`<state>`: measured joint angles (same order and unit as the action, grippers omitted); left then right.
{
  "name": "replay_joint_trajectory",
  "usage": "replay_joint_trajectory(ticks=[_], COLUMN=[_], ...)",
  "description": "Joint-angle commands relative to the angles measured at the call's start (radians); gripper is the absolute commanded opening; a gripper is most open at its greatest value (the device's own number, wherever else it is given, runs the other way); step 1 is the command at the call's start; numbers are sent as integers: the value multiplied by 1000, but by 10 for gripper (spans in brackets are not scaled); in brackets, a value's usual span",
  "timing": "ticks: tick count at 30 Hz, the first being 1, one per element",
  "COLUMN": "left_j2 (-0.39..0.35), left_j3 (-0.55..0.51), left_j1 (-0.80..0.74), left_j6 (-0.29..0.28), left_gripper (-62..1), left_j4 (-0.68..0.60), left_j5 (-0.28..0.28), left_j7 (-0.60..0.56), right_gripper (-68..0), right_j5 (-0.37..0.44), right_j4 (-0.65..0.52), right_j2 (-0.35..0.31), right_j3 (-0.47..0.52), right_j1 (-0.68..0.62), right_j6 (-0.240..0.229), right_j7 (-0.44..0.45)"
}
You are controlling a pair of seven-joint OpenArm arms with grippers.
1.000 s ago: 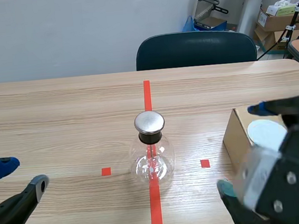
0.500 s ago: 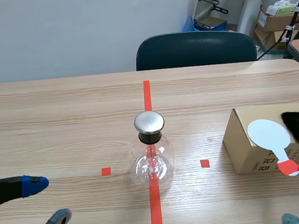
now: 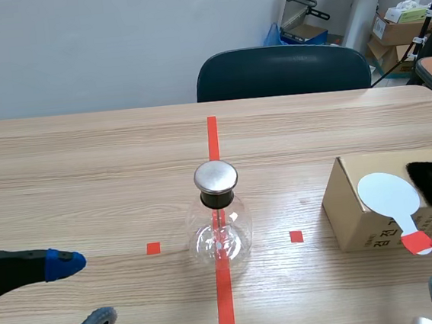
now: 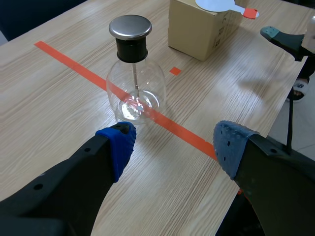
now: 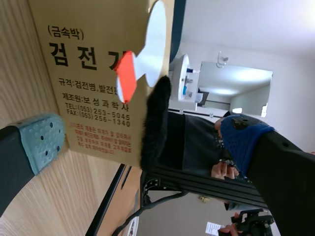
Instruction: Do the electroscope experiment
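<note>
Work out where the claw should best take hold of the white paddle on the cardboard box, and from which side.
Probably the red-tipped handle, approached from the robot's side with the right claw. The white paddle has its disc lying flat on the cardboard box, leaving no edge to pinch. The narrow handle seems to jut past the box's near edge, free above and below.
</note>
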<state>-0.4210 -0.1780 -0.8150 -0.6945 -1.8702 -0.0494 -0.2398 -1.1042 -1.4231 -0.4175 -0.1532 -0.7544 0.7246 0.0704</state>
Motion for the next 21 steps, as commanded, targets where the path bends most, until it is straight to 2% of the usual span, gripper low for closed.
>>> replay_joint_trajectory(ticks=[1, 6, 12, 15, 21], left_j2=[5, 5, 2, -19, -47], left_j3=[-2, -2, 4, 22, 55], left_j1=[-5, -5, -12, -35, -69], left_j6=[-2, -2, -2, -2, -2], left_gripper=[-242, -242, -242, -242, -242], left_j4=[-24, -29, -29, -29, -29], left_j5=[-13, -13, -13, -13, -12], left_j7=[-14, -28, -66, -123, -180], right_gripper=[4, 4, 4, 4, 4], right_j5=[-8, -7, -8, -8, -11], right_j4=[-8, 41, 74, 77, 77], right_j2=[-3, 12, 35, 45, 49], right_j3=[-1, -6, -6, -6, -5], right_j1=[23, 85, 113, 120, 120], right_j6=[58, 58, 58, 58, 58], right_j7=[8, 43, 125, 159, 169])
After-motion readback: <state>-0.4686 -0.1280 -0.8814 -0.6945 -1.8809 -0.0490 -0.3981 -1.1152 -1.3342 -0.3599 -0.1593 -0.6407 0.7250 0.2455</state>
